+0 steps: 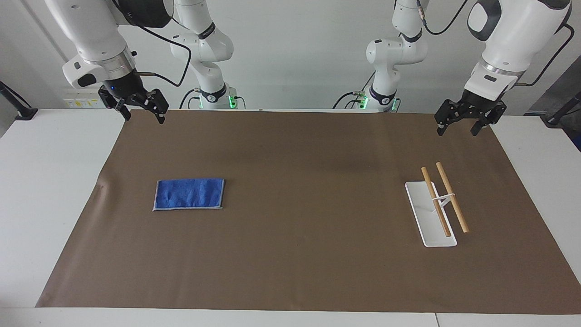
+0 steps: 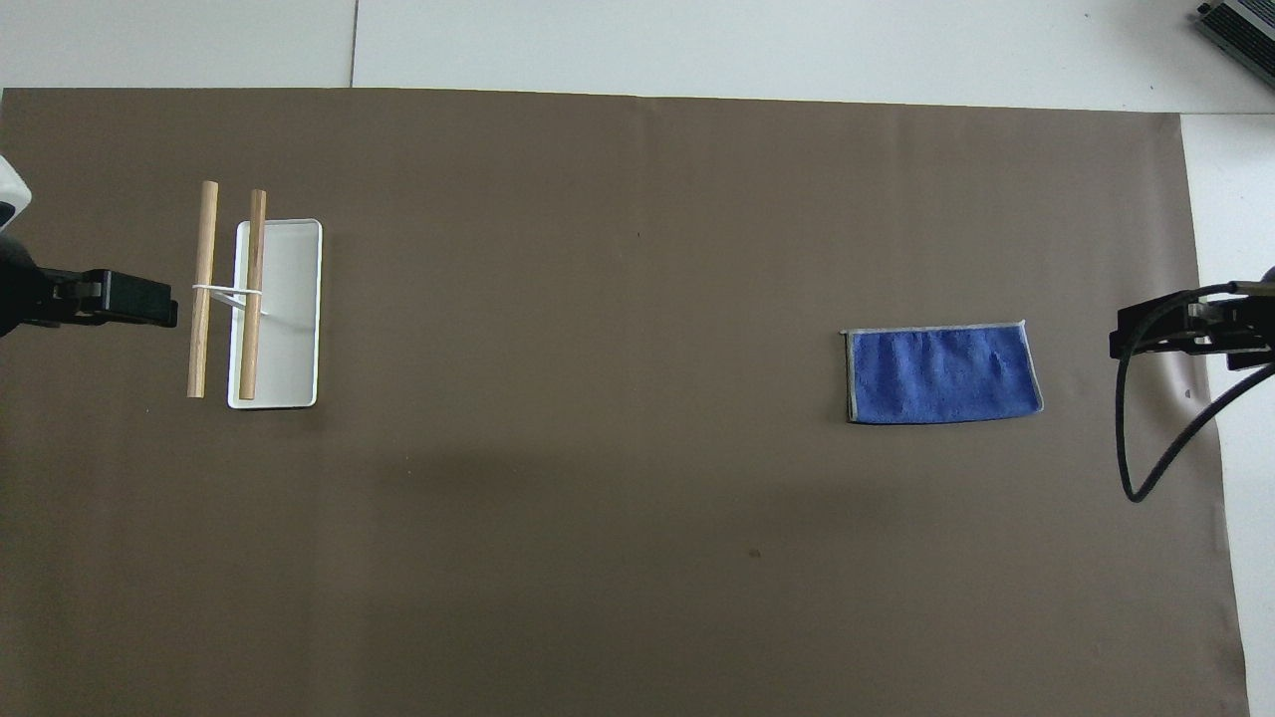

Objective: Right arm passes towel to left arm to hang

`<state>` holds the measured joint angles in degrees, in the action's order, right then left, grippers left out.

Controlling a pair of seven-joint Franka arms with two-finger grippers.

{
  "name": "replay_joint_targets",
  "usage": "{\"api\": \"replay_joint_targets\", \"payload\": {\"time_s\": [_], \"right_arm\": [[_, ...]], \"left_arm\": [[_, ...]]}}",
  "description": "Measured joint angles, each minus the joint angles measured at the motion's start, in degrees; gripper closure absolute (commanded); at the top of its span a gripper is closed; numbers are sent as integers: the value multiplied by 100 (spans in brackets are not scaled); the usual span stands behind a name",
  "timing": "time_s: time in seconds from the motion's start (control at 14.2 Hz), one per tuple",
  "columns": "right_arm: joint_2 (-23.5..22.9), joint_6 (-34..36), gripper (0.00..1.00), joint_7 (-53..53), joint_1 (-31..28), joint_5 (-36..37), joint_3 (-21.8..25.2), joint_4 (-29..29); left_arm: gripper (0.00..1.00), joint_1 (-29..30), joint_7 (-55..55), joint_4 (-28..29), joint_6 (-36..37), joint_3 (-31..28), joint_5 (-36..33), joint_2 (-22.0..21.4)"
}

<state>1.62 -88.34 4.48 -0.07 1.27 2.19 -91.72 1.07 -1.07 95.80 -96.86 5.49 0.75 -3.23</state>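
Item: towel [image 1: 189,194], blue with a pale grey edge, one. Lies flat on the brown mat [image 1: 299,272], centre-left of the facing frame, toward the right arm's end of the desk [image 1: 45,190]; nothing touches it.

Risks, as judged:
- A flat cloth offers no raised edge; a pincer descending on it may pinch the mat as well, or slide off the nap.
- Grasped at one corner, it may hang bunched, leaving the receiving pincer little free edge at the handover.
- A release before the second grip closes would drop it mid-desk.
- A careless drape could knock the light rack over.

Count:
- Right pincer [image 1: 142,109], one, fingers apart, empty, upper left of the facing frame.
- Left pincer [image 1: 462,122], one, fingers apart, empty, upper right, waiting.
- Towel rack [image 1: 430,217], one: white base, two wooden rods [image 1: 450,196].
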Motion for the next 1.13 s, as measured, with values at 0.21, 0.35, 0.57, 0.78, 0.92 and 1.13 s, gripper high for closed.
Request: {"api": "replay_joint_targets", "payload": {"time_s": [0.21,0.35,0.57,0.78,0.92,1.13], "right_arm": [[14,-464,0,-13,13,-95,-1,-311],[-35,-950,0,-176,24,-115,-2,-666],[-291,-2118,0,-489,24,-126,-1,-1437],[-744,-3210,0,-731,24,-127,0,-2018],[-996,-3982,0,-814,23,-127,3,-2418],[-1157,-4676,0,-1080,-29,-128,11,-2948]], "left_arm": [[0,0,0,0,0,0,0,0],[0,0,0,0,0,0,0,0],[0,0,0,0,0,0,0,0],[0,0,0,0,0,0,0,0],[0,0,0,0,0,0,0,0],[0,0,0,0,0,0,0,0]]}}
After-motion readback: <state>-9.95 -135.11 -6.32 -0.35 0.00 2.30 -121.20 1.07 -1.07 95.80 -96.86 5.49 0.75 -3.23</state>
